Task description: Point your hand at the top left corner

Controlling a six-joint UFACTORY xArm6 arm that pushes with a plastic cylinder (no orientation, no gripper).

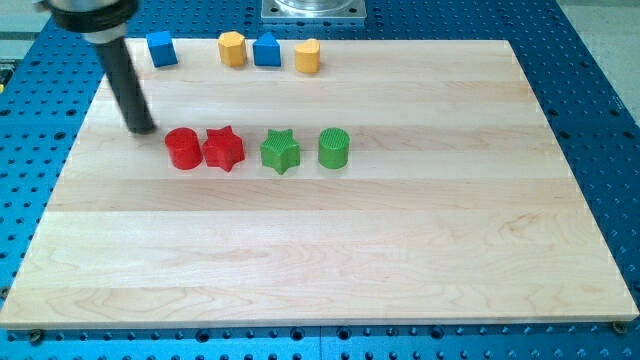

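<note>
My tip rests on the wooden board near its upper left part, below and left of the blue cube. It stands just up and left of the red cylinder, apart from it. The board's top left corner lies above the tip, partly behind the rod.
A red star, a green star and a green cylinder form a row with the red cylinder. Along the top edge sit a yellow hexagonal block, a blue triangular block and a yellow heart-shaped block.
</note>
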